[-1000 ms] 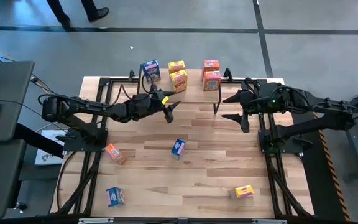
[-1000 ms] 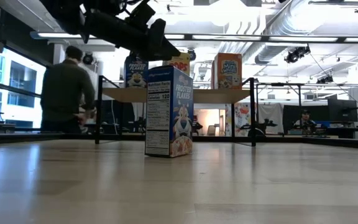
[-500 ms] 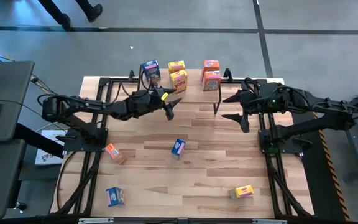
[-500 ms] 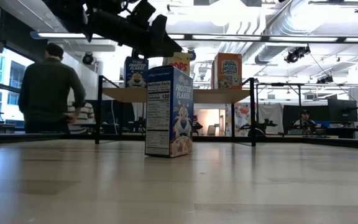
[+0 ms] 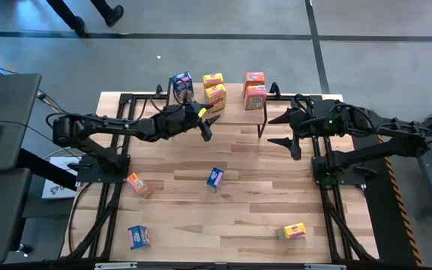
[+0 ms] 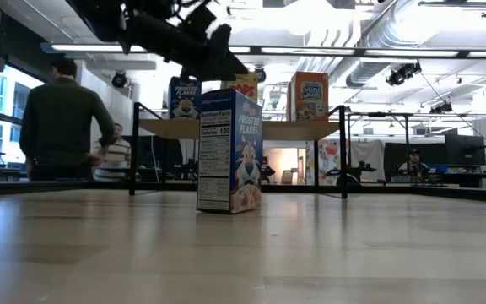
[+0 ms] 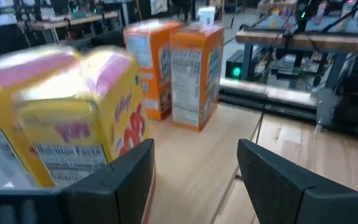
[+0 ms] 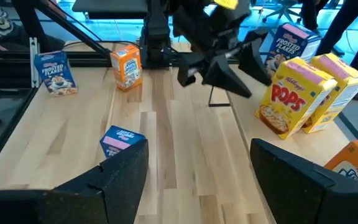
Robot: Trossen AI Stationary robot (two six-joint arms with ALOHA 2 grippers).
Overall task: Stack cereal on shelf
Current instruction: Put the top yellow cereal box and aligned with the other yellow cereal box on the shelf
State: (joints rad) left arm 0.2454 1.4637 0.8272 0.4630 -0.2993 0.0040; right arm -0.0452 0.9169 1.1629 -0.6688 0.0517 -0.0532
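The shelf (image 5: 235, 105) stands at the table's far edge with five cereal boxes upright on its wooden top: a blue one (image 5: 181, 82), two yellow ones (image 5: 215, 96) and two orange ones (image 5: 255, 96). My left gripper (image 5: 209, 127) is open and empty, in the air just near of the yellow boxes (image 7: 73, 118). My right gripper (image 5: 276, 129) is open and empty, to the right of the shelf's right legs. On the table, a blue box (image 5: 214, 178) stands upright on its base at the middle, and an orange one (image 5: 137, 184), a blue one (image 5: 139, 237) and a yellow one (image 5: 294, 232) are spread about.
Black frame rails (image 5: 118, 150) run along the table's left and right sides. The shelf's thin black right legs (image 5: 262, 124) stand between the two grippers. Bare wood lies between the loose boxes. A person (image 6: 57, 118) stands in the room beyond the table.
My left gripper has moved a little toward the far edge and the yellow boxes on the shelf, staying open. The person beyond the table has walked on.
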